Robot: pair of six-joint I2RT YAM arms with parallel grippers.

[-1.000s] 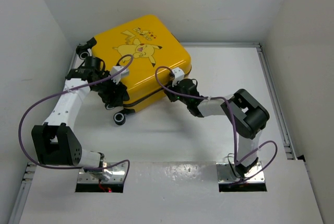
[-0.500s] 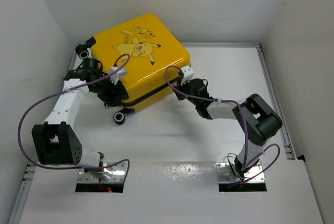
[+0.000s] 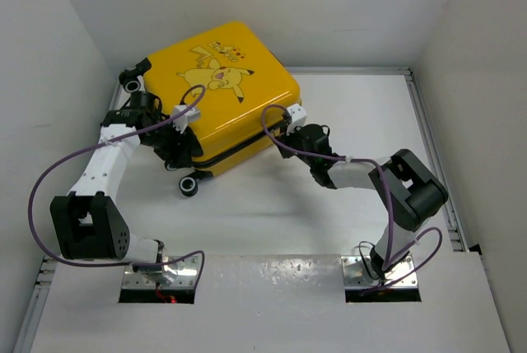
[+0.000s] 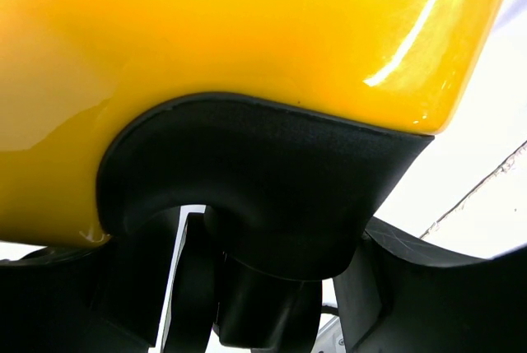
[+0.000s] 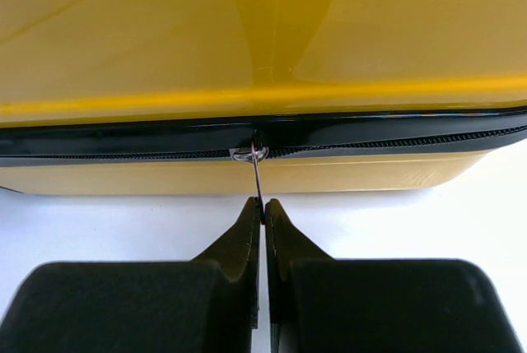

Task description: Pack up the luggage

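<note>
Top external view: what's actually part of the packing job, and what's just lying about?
Job:
- luggage
- zipper pull, pinched by the right end effector

Just there:
- purple cables
- table edge rail

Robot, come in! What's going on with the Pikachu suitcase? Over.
Right gripper jaws shut on zipper pull. Left gripper against suitcase, jaws unclear. Lid down. Nothing blocking zipper.
</note>
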